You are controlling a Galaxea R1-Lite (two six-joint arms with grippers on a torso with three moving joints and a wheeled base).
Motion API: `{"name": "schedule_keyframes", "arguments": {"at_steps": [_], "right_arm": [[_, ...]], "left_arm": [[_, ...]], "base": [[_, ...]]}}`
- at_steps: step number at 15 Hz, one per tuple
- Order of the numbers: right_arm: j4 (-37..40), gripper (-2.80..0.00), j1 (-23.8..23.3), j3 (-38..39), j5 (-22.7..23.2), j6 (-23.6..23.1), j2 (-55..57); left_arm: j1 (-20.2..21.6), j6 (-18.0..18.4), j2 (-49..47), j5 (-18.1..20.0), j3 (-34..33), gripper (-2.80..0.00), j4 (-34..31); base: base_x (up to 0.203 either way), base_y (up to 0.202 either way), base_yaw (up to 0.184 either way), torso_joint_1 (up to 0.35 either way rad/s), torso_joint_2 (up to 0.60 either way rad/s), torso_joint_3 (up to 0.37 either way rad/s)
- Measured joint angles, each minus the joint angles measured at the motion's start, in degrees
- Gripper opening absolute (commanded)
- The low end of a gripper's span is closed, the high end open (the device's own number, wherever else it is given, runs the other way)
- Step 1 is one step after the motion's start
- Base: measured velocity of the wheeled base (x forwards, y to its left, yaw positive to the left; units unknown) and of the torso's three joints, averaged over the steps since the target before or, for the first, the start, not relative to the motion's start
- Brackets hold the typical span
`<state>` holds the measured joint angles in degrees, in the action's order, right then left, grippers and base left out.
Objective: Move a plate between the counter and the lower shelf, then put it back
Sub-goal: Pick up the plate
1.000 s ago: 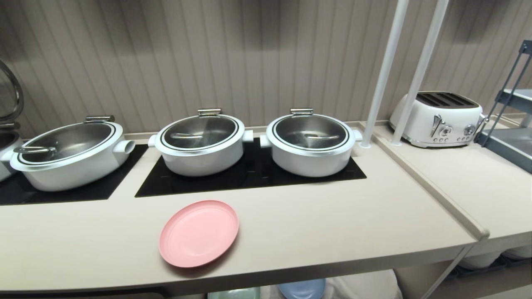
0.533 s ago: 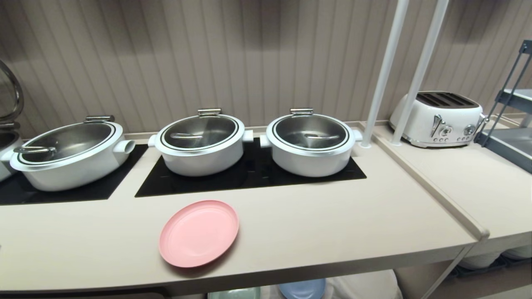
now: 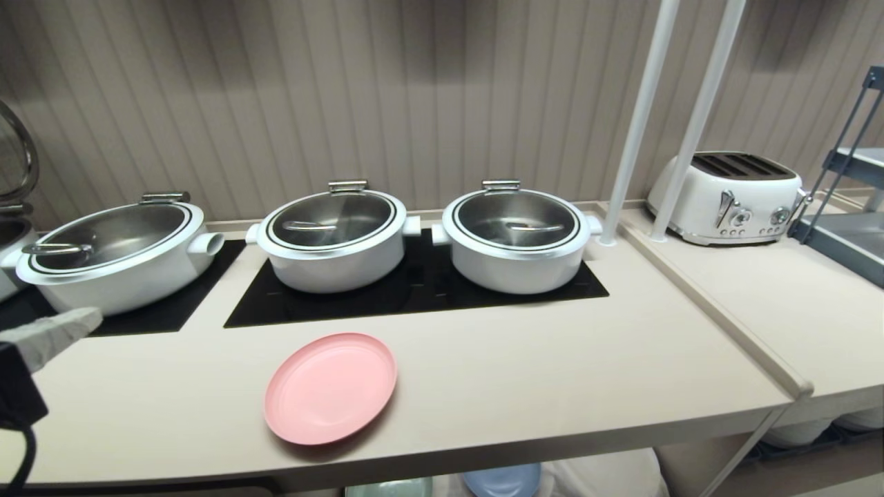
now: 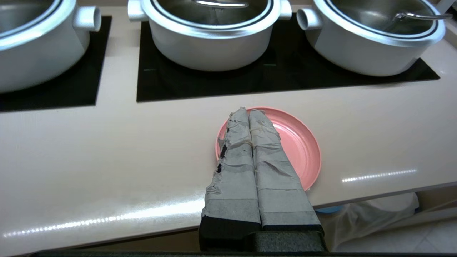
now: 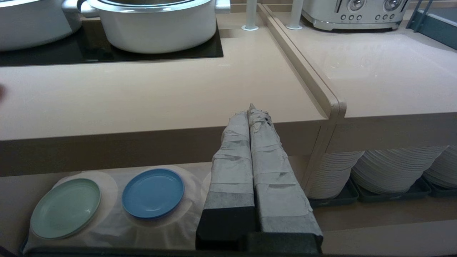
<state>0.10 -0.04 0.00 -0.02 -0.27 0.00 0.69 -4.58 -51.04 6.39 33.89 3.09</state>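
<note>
On beige countertop (image 3: 525, 373), near front edge: round matte pastel-pink plate (image 3: 330, 388), shallow, low rim, flat, empty. Left gripper (image 4: 248, 113), cloth-wrapped fingers pressed together, holding nothing, hovering left of plate; nearer arm. Right gripper (image 5: 251, 109), likewise closed, empty, raised before counter, above cloth-covered lower shelf (image 5: 107, 228).

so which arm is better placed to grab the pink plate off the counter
Left. The left pincer is raised over the counter, aimed at the pink plate. The right pincer sits above counter level.
</note>
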Motion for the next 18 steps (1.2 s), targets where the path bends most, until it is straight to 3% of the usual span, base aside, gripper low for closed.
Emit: {"name": "schedule_keyframes", "arguments": {"at_steps": [6,12,18], "right_arm": [[0.0,-2.80,0.0,0.0,0.0,0.0,0.0],[0.0,-2.80,0.0,0.0,0.0,0.0,0.0],[0.0,-2.80,0.0,0.0,0.0,0.0,0.0]], "left_arm": [[0.9,-3.2,-17.6,-1.3,9.8,-2.80,-11.9],[-1.3,-13.1,-32.4,-0.6,29.6,-2.80,-34.9],[-4.1,-14.4,-39.8,-0.5,31.9,-2.80,-35.8]], "base": [[0.000,0.000,0.000,0.000,0.00,0.000],[0.000,0.000,0.000,0.000,0.00,0.000],[0.000,0.000,0.000,0.000,0.00,0.000]]}}
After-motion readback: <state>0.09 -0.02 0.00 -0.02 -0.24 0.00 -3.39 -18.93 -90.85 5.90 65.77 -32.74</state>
